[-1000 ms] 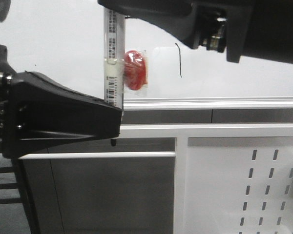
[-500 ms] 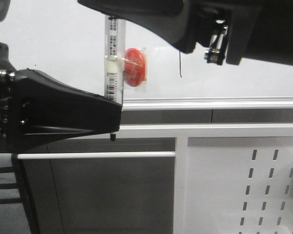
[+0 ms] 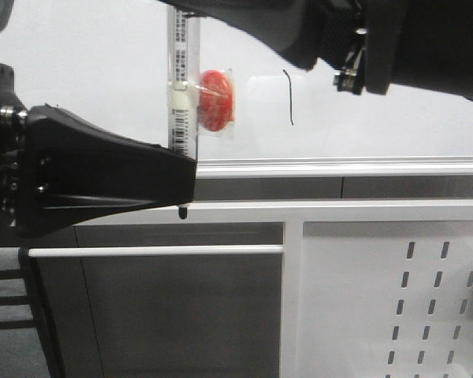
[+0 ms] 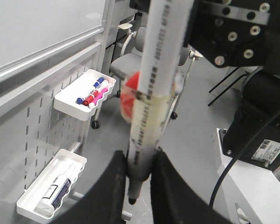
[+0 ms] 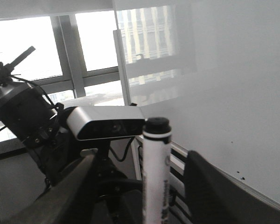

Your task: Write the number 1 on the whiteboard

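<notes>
Nearest the front camera, the left gripper point(image 3: 181, 185) is clenched on a marker point(image 3: 182, 94) near its tip end, the barrel standing upright above the fingers point(image 4: 109, 186); the marker looks light, stiff and smooth, so a firm hold low on the barrel suits it. The right gripper point(image 5: 140, 186) shows fingers spread either side of the marker's other end, not touching it; it appears released. Beyond both, a red object point(image 3: 217, 99) sits just beside the barrel; farther back, on the whiteboard point(image 3: 394, 126), the number 1 point(image 3: 288, 98) stands already drawn, past the left gripper's tip and under the right arm.
</notes>
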Motion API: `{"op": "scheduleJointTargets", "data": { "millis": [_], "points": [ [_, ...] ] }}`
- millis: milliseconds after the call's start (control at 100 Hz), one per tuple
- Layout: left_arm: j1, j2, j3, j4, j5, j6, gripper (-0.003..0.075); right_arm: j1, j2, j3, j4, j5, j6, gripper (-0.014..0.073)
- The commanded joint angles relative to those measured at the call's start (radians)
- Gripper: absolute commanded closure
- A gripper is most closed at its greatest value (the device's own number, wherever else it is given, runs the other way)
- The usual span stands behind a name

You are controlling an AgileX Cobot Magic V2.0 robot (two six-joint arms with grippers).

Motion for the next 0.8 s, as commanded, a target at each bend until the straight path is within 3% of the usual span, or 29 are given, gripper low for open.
{"op": "scheduleJointTargets", "data": {
  "millis": [0, 250, 790],
  "points": [
    [-0.003, -0.02, -0.022, -0.053, -0.187, 0.003, 0.0741, -0.014, -0.016, -0.004, 0.06, -0.111, -0.008, 0.0224],
    [0.016, -0.02, -0.022, -0.053, -0.187, 0.021, 0.0741, -0.018, -0.018, 0.065, 0.218, -0.182, -0.061, 0.0224],
    [0.219, -0.02, -0.019, -0.112, -0.179, 0.056, 0.0742, -0.018, -0.029, 0.095, 0.227, -0.182, -0.085, 0.0224]
  ]
}}
